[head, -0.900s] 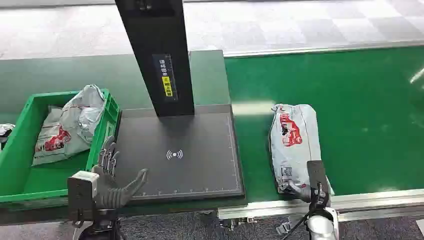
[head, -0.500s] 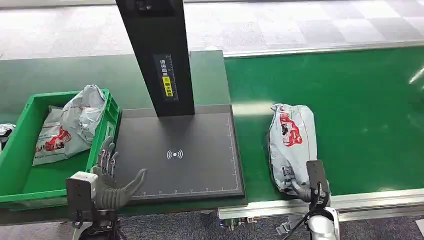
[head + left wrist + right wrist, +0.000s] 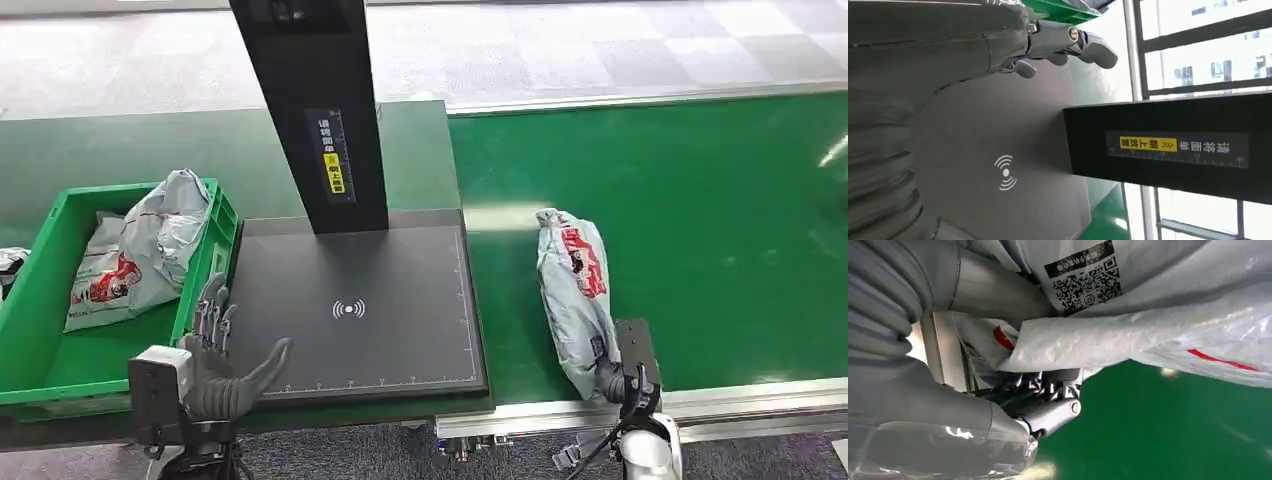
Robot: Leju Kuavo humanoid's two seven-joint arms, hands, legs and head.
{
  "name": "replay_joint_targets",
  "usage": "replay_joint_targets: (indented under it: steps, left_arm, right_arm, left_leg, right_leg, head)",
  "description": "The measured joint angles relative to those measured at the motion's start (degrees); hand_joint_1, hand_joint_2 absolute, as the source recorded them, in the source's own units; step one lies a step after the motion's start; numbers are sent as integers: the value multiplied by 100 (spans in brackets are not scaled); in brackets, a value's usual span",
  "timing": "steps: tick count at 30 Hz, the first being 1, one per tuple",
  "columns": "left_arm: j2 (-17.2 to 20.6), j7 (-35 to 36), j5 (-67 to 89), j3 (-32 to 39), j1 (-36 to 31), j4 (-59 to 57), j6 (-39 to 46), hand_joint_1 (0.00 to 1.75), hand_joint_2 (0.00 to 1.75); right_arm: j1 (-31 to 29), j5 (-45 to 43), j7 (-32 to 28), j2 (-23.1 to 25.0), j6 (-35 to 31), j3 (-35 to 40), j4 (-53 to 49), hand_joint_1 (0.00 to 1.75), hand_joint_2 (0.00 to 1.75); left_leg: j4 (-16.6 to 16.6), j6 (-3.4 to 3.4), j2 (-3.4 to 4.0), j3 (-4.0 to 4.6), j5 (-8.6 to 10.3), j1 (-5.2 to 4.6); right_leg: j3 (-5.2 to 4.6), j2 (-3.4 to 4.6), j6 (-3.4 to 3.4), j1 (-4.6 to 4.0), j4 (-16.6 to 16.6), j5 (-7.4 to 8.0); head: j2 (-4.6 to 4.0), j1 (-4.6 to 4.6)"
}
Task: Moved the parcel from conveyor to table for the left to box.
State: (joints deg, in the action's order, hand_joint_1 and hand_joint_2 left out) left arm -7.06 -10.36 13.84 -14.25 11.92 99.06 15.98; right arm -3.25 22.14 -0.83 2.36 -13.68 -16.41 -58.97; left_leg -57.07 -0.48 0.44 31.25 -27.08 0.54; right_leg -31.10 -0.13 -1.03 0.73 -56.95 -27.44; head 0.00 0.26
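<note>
The right hand grips the parcel by its near end — tilting it off the conveyor; the left hand waits wide at 9 o'clock.

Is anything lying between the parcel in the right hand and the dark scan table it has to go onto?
Nothing visible. The parcel, gripped at its near end by the right hand, lies on the green conveyor just beside the table. The belt strip between them is bare, and the black post stands at the table's far edge.
</note>
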Motion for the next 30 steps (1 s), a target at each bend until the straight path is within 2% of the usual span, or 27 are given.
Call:
replay_joint_targets:
  steps: [5, 20, 23, 30]
  left_arm:
    - [15, -33, -65, -17, -11, -20, 70, 0, 175]
    - [57, -208, -125, -205, -187, -96, -107, 0, 175]
    - [48, -234, -88, -240, -259, -118, -190, 0, 175]
    - [-4, -302, -41, -282, -310, -118, -278, 0, 175]
  right_arm:
    - [126, -236, -284, 44, -81, 142, -327, 175, 175]
    - [209, -1186, -1353, 118, -780, 990, -2719, 175, 175]
    - [91, -1143, -1342, 105, -649, 1198, -3001, 175, 175]
    - [-436, -556, -811, 81, 187, 2291, -3207, 175, 175]
  left_leg:
    - [0, 0, 0, 6, 0, -1]
    - [0, 0, 0, 7, 1, -2]
    - [0, 4, -1, 12, 4, -2]
    - [0, 2, 3, 12, 7, -1]
  right_leg:
    - [-5, 0, 0, 1, 0, 0]
    - [-6, 0, 0, 2, 0, 1]
    - [-8, 0, 1, 3, -2, 2]
    - [-11, 1, 3, 0, -4, 3]
  head:
    - [0, 0]
    - [0, 0]
    - [0, 0]
    - [0, 0]
